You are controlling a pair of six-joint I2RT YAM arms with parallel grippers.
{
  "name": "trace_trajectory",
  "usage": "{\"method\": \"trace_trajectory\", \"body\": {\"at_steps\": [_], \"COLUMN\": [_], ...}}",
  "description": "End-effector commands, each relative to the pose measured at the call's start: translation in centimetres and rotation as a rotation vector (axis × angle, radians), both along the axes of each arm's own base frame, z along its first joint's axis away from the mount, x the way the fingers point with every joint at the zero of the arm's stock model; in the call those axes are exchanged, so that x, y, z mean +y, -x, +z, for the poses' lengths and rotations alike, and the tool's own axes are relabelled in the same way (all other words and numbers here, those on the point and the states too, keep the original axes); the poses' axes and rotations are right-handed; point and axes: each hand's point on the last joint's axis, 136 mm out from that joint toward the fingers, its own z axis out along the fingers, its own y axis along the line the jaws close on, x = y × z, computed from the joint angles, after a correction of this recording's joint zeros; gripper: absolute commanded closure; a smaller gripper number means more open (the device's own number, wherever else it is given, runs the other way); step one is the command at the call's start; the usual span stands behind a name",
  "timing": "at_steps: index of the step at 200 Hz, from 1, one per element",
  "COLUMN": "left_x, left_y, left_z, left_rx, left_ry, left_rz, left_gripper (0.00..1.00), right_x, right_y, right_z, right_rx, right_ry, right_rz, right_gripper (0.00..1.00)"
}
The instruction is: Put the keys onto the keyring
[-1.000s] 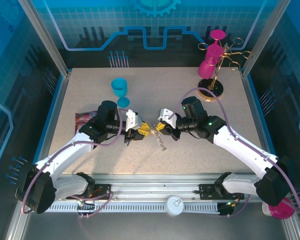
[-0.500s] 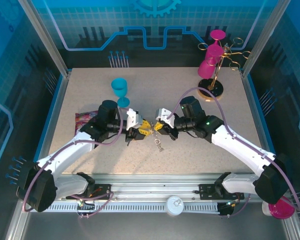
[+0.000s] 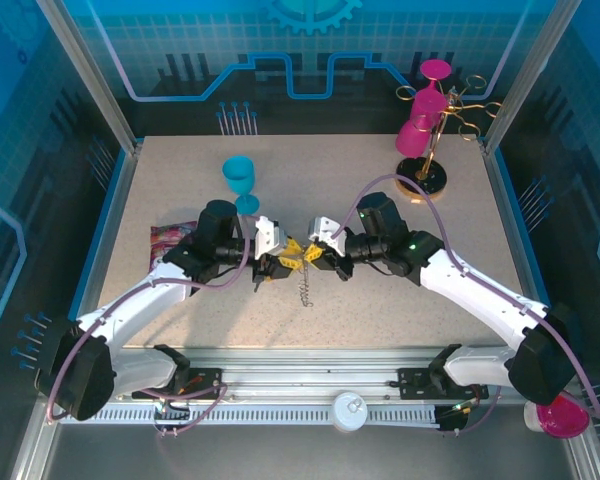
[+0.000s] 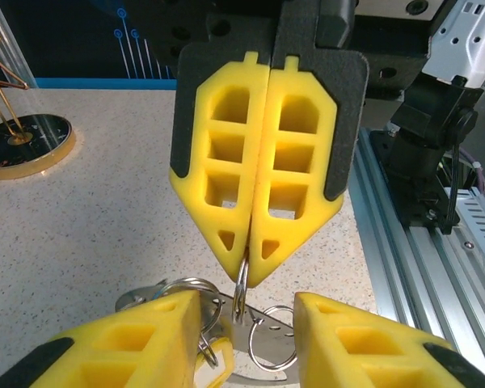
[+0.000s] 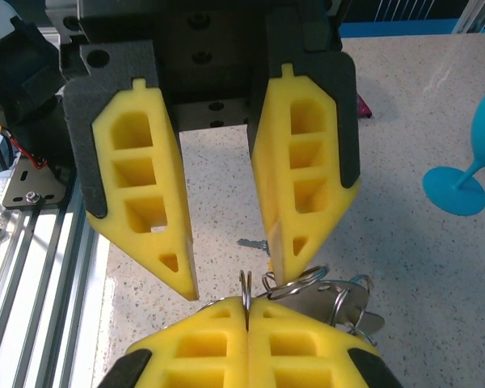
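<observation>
Pinched edge-on at the very tips of the right gripper [image 5: 246, 311], yellow pads pressed flat together with no gap: one thin split ring of the keyring [image 4: 241, 284]. Sits squarely in the mouth of the left gripper [image 5: 230, 279], partly open, one honeycombed yellow pad to either side of the ring and neither seen touching it. From above, both grippers tip to tip over the middle of the desk [image 3: 380, 320], with the keyring's bead chain [image 3: 305, 290] dangling between them toward the speckled top; touching it or not, cannot tell. Just behind the pinched ring, low between the open pads: a cluster of bright silver loops, linked through one another, and flat silver metal with a round hole, apparently the keys [image 4: 263, 343]. Polished, thin, tangled close together; how many, cannot tell. A sliver of yellow among the loops, key head or pad edge unclear. Further off on the desk, a blue goblet [image 3: 242, 180]
</observation>
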Motion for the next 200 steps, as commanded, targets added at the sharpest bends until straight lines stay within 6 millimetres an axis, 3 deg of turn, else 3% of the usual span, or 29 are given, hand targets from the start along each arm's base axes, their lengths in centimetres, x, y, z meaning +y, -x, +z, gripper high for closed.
{"method": "trace_trajectory", "body": {"at_steps": [1, 71, 96, 122, 139, 155, 177, 200], "left_x": [-0.1, -0.2, -0.1, 0.0, 0.1, 0.1, 0.1, -0.1], "left_y": [0.2, 0.4, 0.6, 0.8, 0.8, 0.7, 0.7, 1.1], "left_z": [-0.8, -0.4, -0.4, -0.4, -0.2, 0.0, 0.9, 2.2], "left_rx": [0.012, 0.007, 0.003, -0.021, -0.042, -0.056, -0.058, -0.014], "left_ry": [-0.020, -0.011, -0.014, -0.014, -0.005, 0.005, 0.038, 0.098], "left_rz": [-0.013, -0.030, -0.039, -0.040, -0.033, -0.024, -0.012, -0.015], "left_gripper": [0.70, 0.86, 1.00, 1.00, 1.00, 1.00, 1.00, 1.00], "right_x": [1.2, 2.0, 2.2, 1.6, 0.4, -1.0, -2.3, -2.6], "right_y": [0.2, 0.2, 0.1, -0.3, -0.7, -0.8, -0.4, -0.1], "right_z": [2.3, 2.2, 2.3, 2.0, 1.8, 2.2, 1.6, 1.1], "right_rx": [-0.029, -0.021, -0.018, -0.012, 0.006, 0.004, -0.013, -0.066], "right_ry": [-0.069, -0.079, -0.081, -0.072, -0.091, -0.143, -0.185, -0.227], "right_rz": [0.038, 0.049, 0.047, 0.016, -0.028, -0.063, -0.093, -0.093], "right_gripper": [1.00, 1.00, 1.00, 1.00, 0.73, 0.56, 0.53, 0.58]}}
